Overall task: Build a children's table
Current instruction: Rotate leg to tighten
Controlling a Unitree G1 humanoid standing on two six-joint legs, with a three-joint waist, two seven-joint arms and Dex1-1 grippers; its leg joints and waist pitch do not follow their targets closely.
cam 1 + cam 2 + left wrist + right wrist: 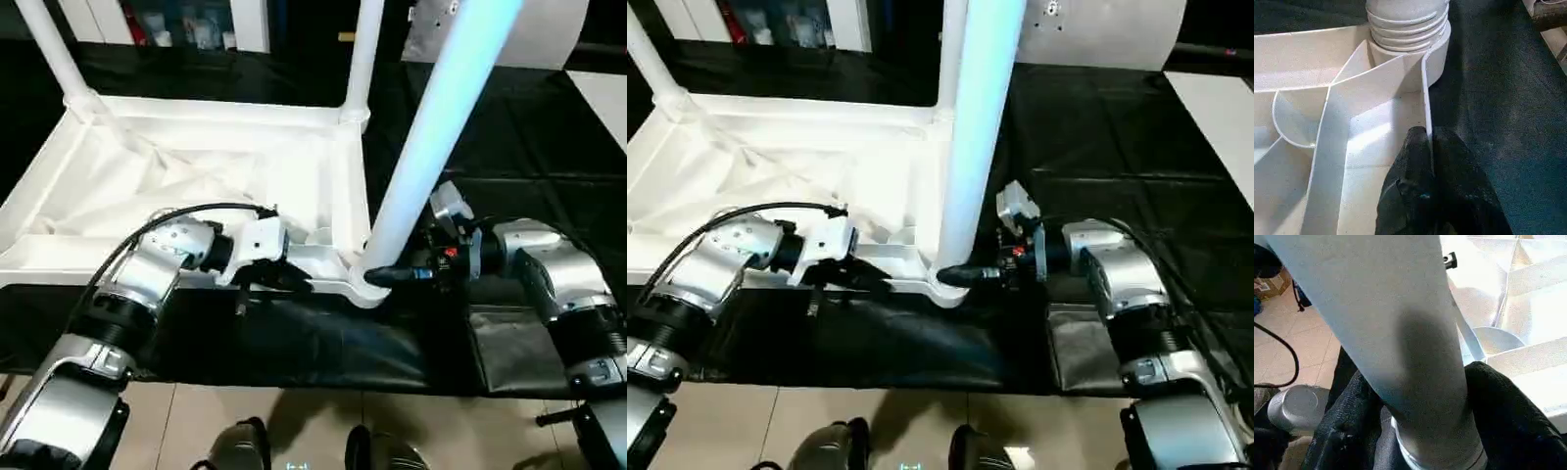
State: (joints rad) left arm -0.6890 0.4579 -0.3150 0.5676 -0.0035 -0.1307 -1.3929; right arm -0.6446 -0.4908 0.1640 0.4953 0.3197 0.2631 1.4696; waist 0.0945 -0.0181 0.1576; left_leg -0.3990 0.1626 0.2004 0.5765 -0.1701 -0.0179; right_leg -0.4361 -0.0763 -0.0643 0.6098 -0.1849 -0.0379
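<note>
The children's table lies upside down on the black work surface, its ribbed white underside (196, 166) facing up. Two legs stand in the far corner sockets (54, 49) (362, 59). A third leg (431, 137) rises from the near right socket (367, 284). My left gripper (284, 279) is shut on the thin near rim wall (1426, 98) just left of that socket. My right gripper (377, 277) reaches in from the right, and its black fingers (1498, 406) press both sides of the third leg (1400, 333) at its base, just above the socket.
The black cover (323, 343) ends at the near edge, with beige floor tiles (196, 411) below it. A white panel (549, 29) stands at the back right and a white surface (607, 98) lies at the far right. Shelves with small items (186, 24) stand behind the table.
</note>
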